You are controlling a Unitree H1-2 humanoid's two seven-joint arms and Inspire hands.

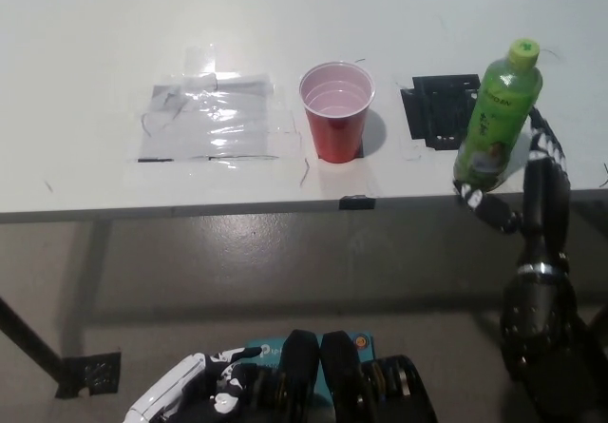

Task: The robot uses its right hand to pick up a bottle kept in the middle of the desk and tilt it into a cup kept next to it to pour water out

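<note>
A green bottle (497,117) with a yellow-green cap leans to the right near the desk's front right edge. My black right hand (521,181) is wrapped around its lower part and shut on it. A red cup (336,109) with a white inside stands upright in the middle of the white desk (285,24), well to the left of the bottle. My white left hand (180,396) rests low at the bottom left, below the desk; I cannot make out its state.
A black patch (435,107) lies on the desk between cup and bottle. A sheet of clear plastic taped down (214,119) sits left of the cup. The desk's front edge (237,209) runs across the middle, with a black desk leg (33,347) below left.
</note>
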